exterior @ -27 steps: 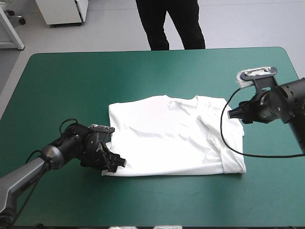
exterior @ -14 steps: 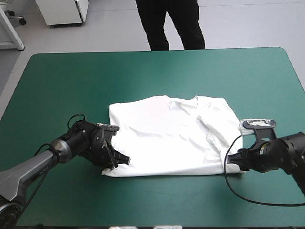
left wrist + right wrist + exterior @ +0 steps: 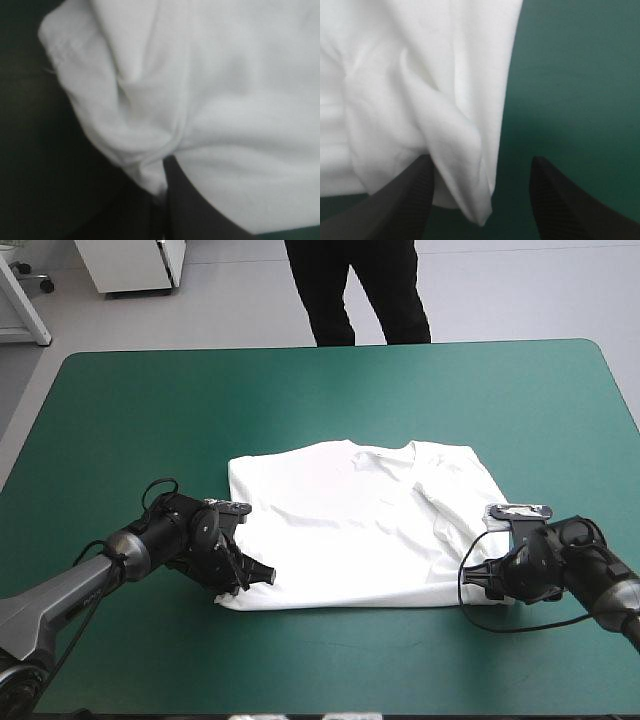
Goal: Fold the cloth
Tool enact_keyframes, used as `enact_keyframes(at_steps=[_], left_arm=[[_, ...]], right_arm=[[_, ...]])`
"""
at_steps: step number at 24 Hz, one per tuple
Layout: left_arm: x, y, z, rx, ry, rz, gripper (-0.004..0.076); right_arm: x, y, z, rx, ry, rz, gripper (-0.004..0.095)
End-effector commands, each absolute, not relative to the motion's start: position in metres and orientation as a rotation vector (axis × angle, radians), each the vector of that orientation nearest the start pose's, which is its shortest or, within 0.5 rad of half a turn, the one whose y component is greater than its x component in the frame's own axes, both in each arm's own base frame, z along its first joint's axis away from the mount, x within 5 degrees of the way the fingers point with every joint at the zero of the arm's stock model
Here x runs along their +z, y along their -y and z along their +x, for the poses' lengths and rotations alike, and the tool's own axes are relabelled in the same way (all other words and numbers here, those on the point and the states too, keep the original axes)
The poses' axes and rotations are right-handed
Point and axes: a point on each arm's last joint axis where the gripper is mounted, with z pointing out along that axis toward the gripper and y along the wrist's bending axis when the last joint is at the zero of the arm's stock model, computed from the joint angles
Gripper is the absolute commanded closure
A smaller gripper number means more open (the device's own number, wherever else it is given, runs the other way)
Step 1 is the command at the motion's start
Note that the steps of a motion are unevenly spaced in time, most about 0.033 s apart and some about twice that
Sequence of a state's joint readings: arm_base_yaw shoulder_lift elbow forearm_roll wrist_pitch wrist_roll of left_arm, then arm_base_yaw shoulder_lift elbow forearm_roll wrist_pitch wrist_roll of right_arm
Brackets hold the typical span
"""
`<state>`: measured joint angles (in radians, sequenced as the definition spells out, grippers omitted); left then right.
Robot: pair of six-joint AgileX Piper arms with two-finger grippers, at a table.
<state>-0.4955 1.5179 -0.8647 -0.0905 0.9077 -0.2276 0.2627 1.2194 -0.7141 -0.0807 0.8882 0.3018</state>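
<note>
The white T-shirt [image 3: 360, 525] lies spread flat on the table [image 3: 300, 390], just right of centre in the high view and in the lower half of the frame, with its collar toward the far edge and its hem toward the near edge. A diagonal fold crosses its right part. The left tool [image 3: 255, 578] sits low at the garment's lower-left corner, reaching in from the lower left of the frame. The right tool [image 3: 482, 585] sits low at the lower-right corner, reaching in from the lower right. In the left wrist view the left tool is clamped on the T-shirt: its black fingers [image 3: 190, 205] come together in a point, and a bunched, hemmed corner of white fabric is pinched between them, puckering into creases just ahead of the tips. In the right wrist view the right tool's fingers [image 3: 405, 200] stand apart. A rounded fold of the shirt's corner hangs between them, touching the inner side of one finger and clear of the other, with the teal-green cover [image 3: 570, 75] bare beside the fabric edge.
</note>
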Motion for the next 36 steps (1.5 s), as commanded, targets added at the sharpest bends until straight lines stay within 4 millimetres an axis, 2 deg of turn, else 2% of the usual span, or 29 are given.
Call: enact_keyframes(at_steps=[1,3,5,11,16,21,26,31,36], left_arm=[[0.19,0.129,0.223,-0.163,-3.06,0.32,0.0733],[0.19,0.13,0.223,-0.168,-3.064,0.316,0.0733],[0.19,0.13,0.223,-0.17,-3.065,0.314,0.0733],[0.19,0.13,0.222,-0.169,-3.067,0.312,0.0733],[0.196,0.128,0.222,-0.166,-3.039,0.324,0.0733],[0.234,0.12,0.206,-0.229,-2.929,0.32,0.0733],[0.273,0.108,0.179,-0.32,-2.829,0.291,0.0733],[0.29,0.102,0.164,-0.388,-2.784,0.267,0.0733],[0.311,0.1,0.163,-0.404,-2.702,0.251,0.0733]], right_arm=[[0.227,-0.048,0.208,-0.008,-2.864,-0.017,0.0368],[0.219,-0.05,0.212,-0.019,-2.898,-0.026,0.0376],[0.212,-0.051,0.214,-0.025,-2.928,-0.048,0.0446],[0.198,-0.055,0.221,-0.006,-2.981,-0.052,0.0919],[0.208,-0.054,0.218,-0.004,-2.976,-0.041,0.0926],[0.255,-0.053,0.214,0.009,-2.924,-0.028,0.0925],[0.299,-0.055,0.196,0.138,-2.874,-0.004,0.0925],[0.322,-0.055,0.184,0.202,-2.84,0.003,0.0925],[0.343,-0.055,0.183,0.232,-2.777,0.0,0.0925]])
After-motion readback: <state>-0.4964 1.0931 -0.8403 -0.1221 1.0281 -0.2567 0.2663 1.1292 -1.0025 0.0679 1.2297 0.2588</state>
